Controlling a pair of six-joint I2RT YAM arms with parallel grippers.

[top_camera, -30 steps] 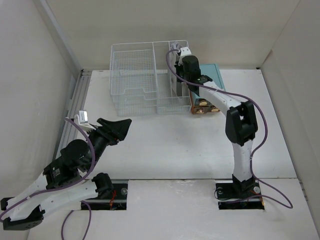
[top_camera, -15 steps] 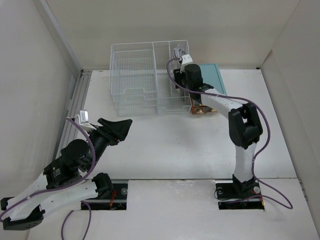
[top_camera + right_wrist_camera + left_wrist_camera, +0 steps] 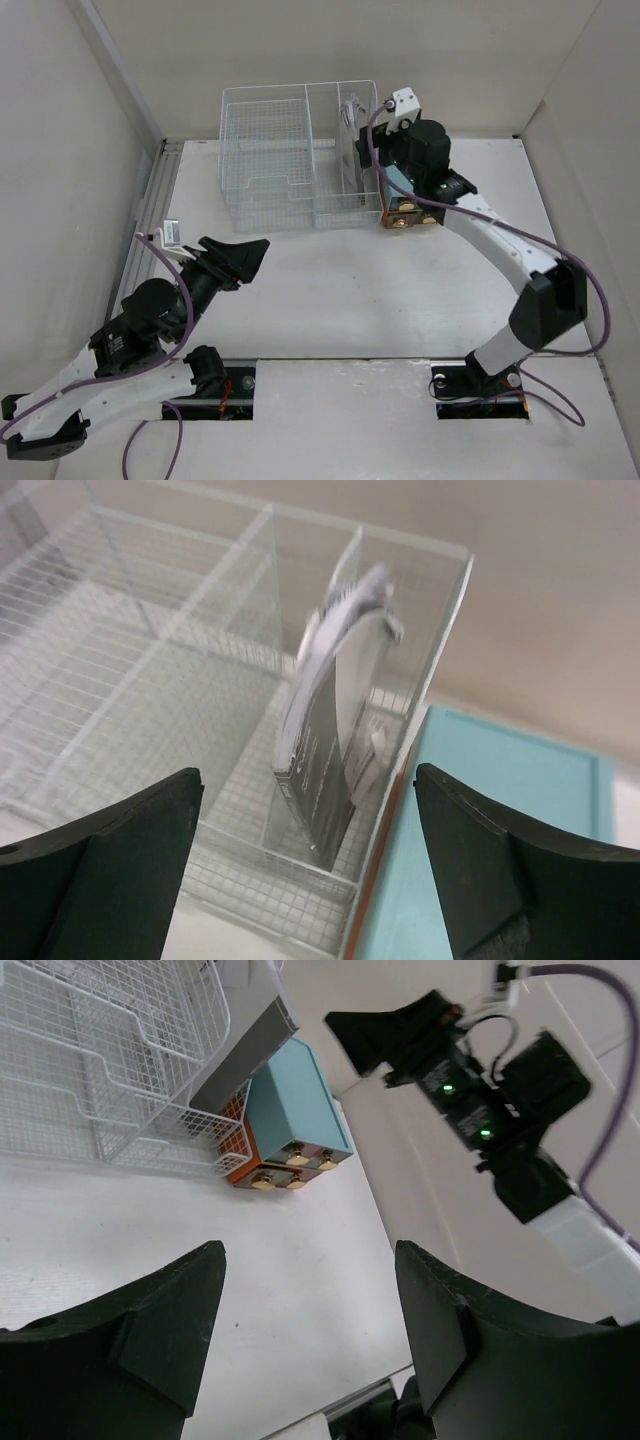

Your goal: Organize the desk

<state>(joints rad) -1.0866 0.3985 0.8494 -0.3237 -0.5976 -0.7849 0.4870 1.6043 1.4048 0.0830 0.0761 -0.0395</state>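
We see the desk (image 3: pixel 330 290) as a wide, matte white tabletop filling the middle of the overhead view. Its near edge has two rectangular cutouts, and the arm bases sit in them.

At the far side stands a white wire-mesh rack (image 3: pixel 268 165) with a broad left section and a narrower right one. In the right section a thin grey flat item (image 3: pixel 335 720) stands on edge, leaning a little. We cannot make out what it is, because its upper edge is blurred.

Just beside the rack on the right sits a teal box (image 3: pixel 295 1110), with its orange drawers (image 3: pixel 285 1165) facing the near side.

The right gripper (image 3: pixel 305 780) hangs above the rack's right edge and the teal box. Its fingers are spread wide and nothing is pinched between them — the grey item shows in the gap but lies farther off, clear of both fingers.

The left gripper (image 3: pixel 308 1255) hovers over the bare left part of the desk, well apart from the rack. Its fingers are also parted and hold nothing — mostly white tabletop shows between them.
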